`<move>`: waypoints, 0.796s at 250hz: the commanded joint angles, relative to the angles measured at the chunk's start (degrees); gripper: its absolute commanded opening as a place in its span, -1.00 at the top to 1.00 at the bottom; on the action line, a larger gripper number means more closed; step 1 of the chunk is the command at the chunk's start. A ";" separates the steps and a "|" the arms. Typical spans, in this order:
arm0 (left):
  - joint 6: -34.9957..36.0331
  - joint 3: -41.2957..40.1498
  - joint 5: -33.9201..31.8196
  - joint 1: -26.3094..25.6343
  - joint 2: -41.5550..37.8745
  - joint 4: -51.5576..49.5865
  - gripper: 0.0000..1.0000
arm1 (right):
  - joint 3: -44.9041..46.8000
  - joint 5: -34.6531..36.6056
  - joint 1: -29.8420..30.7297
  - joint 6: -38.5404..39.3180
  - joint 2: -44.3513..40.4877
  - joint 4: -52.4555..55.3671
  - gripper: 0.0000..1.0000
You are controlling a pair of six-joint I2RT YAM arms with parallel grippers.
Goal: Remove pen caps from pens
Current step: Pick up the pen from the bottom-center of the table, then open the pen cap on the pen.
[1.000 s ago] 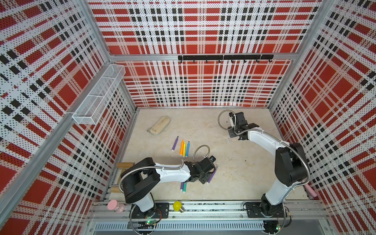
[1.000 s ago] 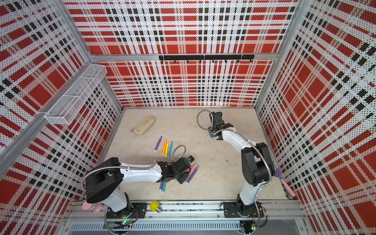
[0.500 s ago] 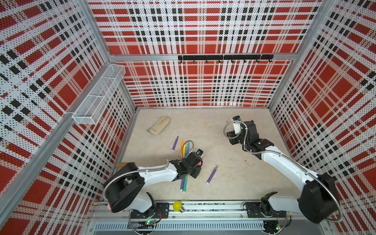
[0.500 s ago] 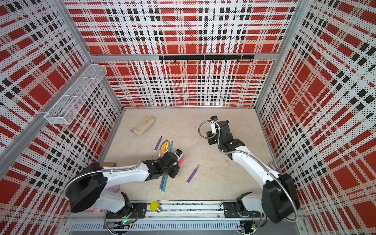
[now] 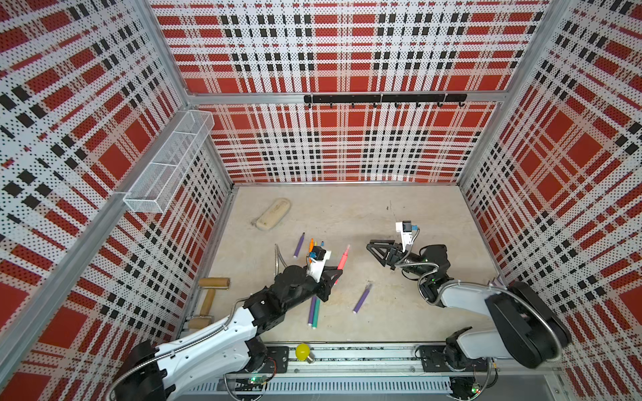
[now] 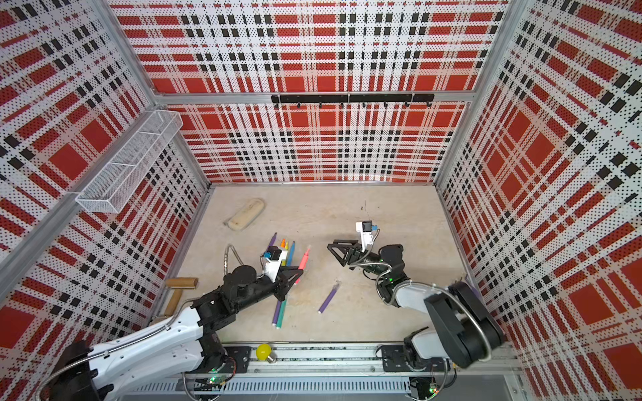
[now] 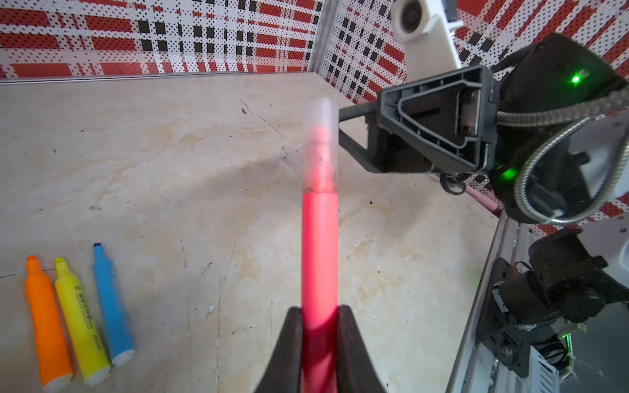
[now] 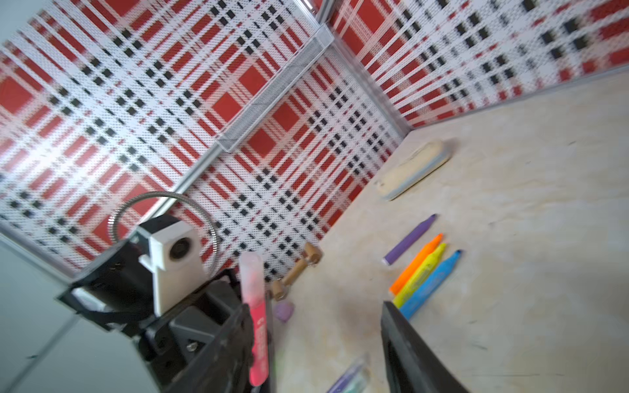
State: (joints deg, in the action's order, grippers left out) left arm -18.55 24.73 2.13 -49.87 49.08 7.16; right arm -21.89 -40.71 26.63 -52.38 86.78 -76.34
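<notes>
Raised now, the pink pen (image 7: pixel 320 245) sits clamped in the left gripper (image 7: pixel 320 311) (cap (image 7: pixel 320 143) on), right gripper (image 5: pixel 376 254) agape just beside.

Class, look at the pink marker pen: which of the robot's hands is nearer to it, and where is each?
Left. The left hand is shut on the barrel of the pink marker pen; the right hand is open, facing its capped end with a gap between.

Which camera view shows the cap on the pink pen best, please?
The left wrist view: the cap sits close and central, seated on the pink pen. Both top views show it tiny; the right wrist view blurs it.
</notes>
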 commanded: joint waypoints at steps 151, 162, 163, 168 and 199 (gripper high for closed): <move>-0.83 0.47 0.44 -3.13 2.43 3.83 0.85 | -6.39 -0.83 9.39 1.75 5.56 -6.48 0.27; -0.82 0.56 0.71 -3.26 2.55 3.90 0.85 | -6.48 -0.49 9.58 2.72 5.01 -4.98 0.38; -0.85 0.57 0.69 -3.29 2.53 3.91 0.85 | -6.49 -0.46 9.58 2.81 4.90 -4.84 0.39; -0.79 0.58 0.69 -3.31 2.61 3.87 0.85 | -6.42 -0.30 9.63 3.11 4.72 -4.32 0.42; -0.83 0.95 1.12 -3.81 3.55 3.92 0.85 | -6.41 -0.26 9.66 3.60 4.58 -4.07 0.65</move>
State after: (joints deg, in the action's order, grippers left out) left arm -19.11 24.73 2.63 -53.01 51.81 9.45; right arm -27.31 -41.54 35.99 -51.59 92.47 -80.64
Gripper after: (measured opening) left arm 0.155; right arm 0.230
